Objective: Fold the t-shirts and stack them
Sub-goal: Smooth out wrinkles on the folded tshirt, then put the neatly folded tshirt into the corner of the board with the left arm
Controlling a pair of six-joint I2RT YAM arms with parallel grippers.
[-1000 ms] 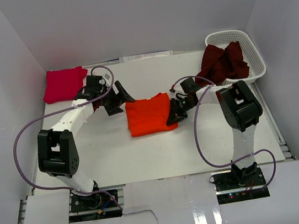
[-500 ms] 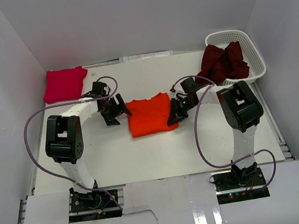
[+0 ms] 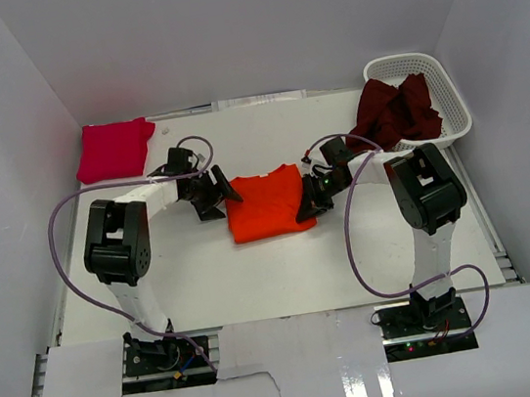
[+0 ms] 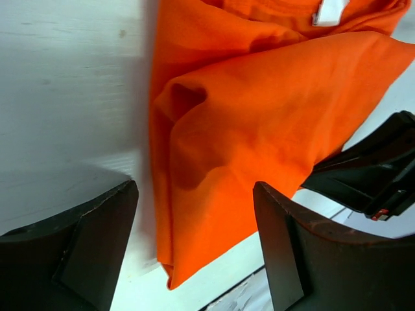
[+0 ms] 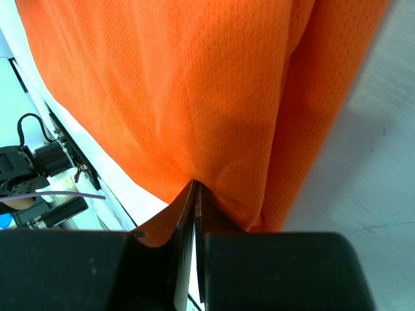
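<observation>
My left claw is apart, both dark fingers spread wide. In the gap between them lies the left edge of the orange t-shirt. The cloth is doubled over there, with a loose fold puffed up near that edge. I cannot tell whether either finger touches the cloth. From above, this claw sits low at the shirt's upper left corner.

My right claw is clamped on the same orange t-shirt, the 2 fingers pressed together with a pinch of cloth gathered into a crease where they meet. From above, it holds the shirt's right edge, near the lower corner.

The orange t-shirt lies as a rough rectangle in the middle of the white table, between my 2 claws. A white label shows at its far edge in the left wrist view.

The pink t-shirt rests folded at the far left corner of the table, well apart from the orange one. The maroon t-shirt is bunched in the white basket at the far right, spilling over its near rim.
</observation>
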